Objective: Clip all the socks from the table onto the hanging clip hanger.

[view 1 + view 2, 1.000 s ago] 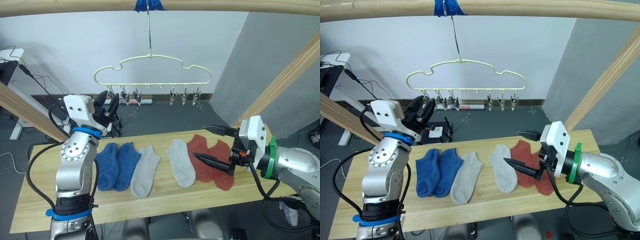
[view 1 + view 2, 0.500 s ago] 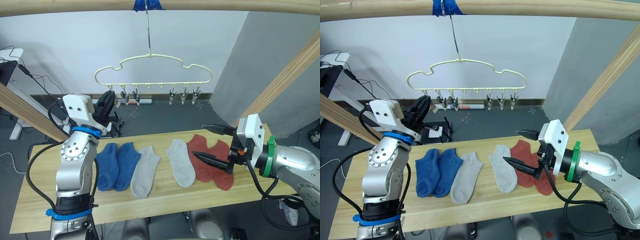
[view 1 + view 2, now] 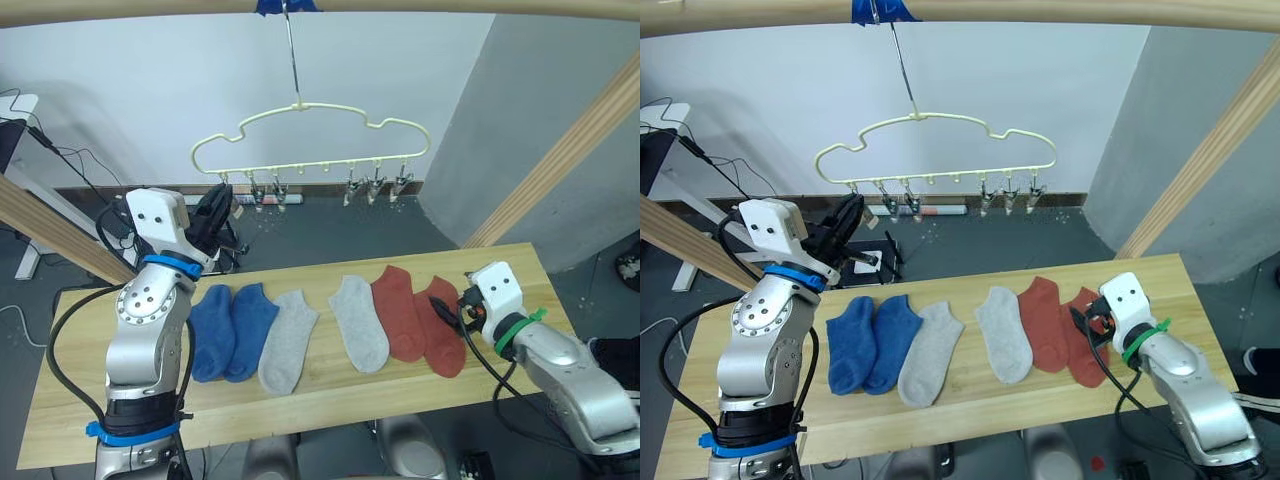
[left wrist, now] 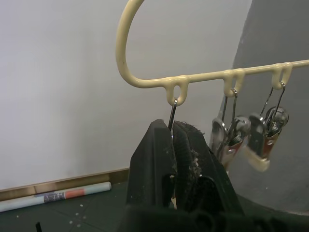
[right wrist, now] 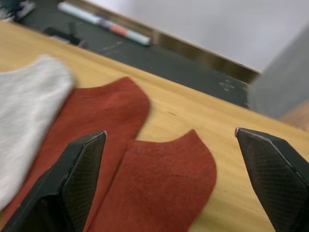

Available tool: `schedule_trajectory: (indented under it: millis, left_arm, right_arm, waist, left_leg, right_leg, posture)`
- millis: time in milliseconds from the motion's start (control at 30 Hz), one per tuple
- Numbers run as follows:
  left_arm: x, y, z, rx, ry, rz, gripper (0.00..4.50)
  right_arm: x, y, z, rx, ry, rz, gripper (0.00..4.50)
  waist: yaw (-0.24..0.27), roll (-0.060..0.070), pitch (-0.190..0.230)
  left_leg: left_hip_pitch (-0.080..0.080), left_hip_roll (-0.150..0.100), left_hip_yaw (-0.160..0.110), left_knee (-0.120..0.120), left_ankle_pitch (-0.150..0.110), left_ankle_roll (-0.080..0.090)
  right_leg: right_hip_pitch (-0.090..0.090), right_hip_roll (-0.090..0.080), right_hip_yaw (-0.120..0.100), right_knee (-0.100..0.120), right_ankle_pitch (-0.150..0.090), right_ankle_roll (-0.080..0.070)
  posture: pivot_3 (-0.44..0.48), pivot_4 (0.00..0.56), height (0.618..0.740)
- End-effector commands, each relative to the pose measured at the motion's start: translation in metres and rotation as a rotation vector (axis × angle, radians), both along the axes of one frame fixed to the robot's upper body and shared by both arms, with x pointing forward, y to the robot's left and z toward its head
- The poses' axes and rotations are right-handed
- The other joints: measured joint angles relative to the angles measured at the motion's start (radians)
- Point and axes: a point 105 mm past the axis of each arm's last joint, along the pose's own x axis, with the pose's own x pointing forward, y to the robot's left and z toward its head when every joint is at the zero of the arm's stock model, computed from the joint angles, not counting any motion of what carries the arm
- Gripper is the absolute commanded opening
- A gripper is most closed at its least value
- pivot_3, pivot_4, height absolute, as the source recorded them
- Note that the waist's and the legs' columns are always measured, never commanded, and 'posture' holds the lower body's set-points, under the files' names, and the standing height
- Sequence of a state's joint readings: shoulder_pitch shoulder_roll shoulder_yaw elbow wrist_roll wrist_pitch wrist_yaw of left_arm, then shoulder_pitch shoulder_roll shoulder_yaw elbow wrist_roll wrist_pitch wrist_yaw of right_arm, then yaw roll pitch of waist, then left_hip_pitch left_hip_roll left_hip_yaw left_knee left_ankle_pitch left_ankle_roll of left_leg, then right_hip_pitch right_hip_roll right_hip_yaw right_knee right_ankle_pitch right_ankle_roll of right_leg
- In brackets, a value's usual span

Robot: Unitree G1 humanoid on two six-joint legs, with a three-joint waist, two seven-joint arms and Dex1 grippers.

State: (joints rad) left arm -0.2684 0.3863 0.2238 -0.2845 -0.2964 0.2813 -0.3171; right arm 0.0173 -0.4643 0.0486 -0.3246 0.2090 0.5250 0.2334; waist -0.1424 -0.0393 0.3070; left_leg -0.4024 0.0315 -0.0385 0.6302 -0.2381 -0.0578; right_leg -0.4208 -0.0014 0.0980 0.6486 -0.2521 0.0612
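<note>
Table [image 3: 330, 395]: light wooden plank over dark grey floor [image 3: 330, 235], white wall [image 3: 150, 90] behind.
Socks [image 3: 360, 322]: six lay in a row across it.
Clip hanger [image 3: 310, 140]: hung far above.
Left gripper [image 4: 175, 145]: pinched together at leftmost clip [image 4: 172, 113].
Right gripper [image 5: 169, 159]: spread wide, empty, over red socks [image 5: 159, 188].

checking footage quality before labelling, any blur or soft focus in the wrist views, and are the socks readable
Right wrist view: motion-soft throughout, the red socks and a grey sock smeared, the open right gripper fingers dark at the frame's edges. Left wrist view: sharper, the clip hanger crisp, the shut left gripper close and dark. Left eye view: even light, all six socks distinct on the table.
</note>
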Motion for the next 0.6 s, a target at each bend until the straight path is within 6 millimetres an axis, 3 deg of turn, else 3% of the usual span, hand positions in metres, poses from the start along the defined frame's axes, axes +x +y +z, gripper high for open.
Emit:
schedule_trajectory:
  millis: [33,233,600]
  left_arm:
    - [-0.006,-0.001,0.008,0.004,-0.015,-0.017,0.01]
    - [-0.008,-0.001,0.01,0.004,-0.001,-0.031,0.01]
    - [-0.009,-0.002,0.008,-0.002,0.025,-0.053,0.01]
  right_arm:
    - [0.008,-0.006,-0.016,0.007,-0.006,-0.111,4.5]
    - [0.012,-0.013,-0.035,0.047,0.027,-0.237,4.5]
    - [0.001,-0.008,-0.07,0.088,0.175,-0.3,4.5]
  waist:
    - [0.0,0.002,0.002]
    - [0.002,0.005,0.006]
    - [0.002,0.005,0.01]
  left_leg:
    - [0.0,0.0,0.001,0.0,0.0,0.0]
    - [0.0,-0.001,0.001,0.0,0.0,0.0]
    - [0.0,-0.001,0.001,0.0,0.0,0.0]
  right_leg:
    - [0.0,0.0,0.001,0.0,0.0,0.0]
    - [0.0,-0.001,0.001,0.0,0.0,0.0]
    - [0.0,-0.001,0.001,0.0,0.0,0.0]
  posture:
    - [-0.195,0.354,0.74]
    - [-0.183,0.357,0.74]
    - [-0.18,0.361,0.74]
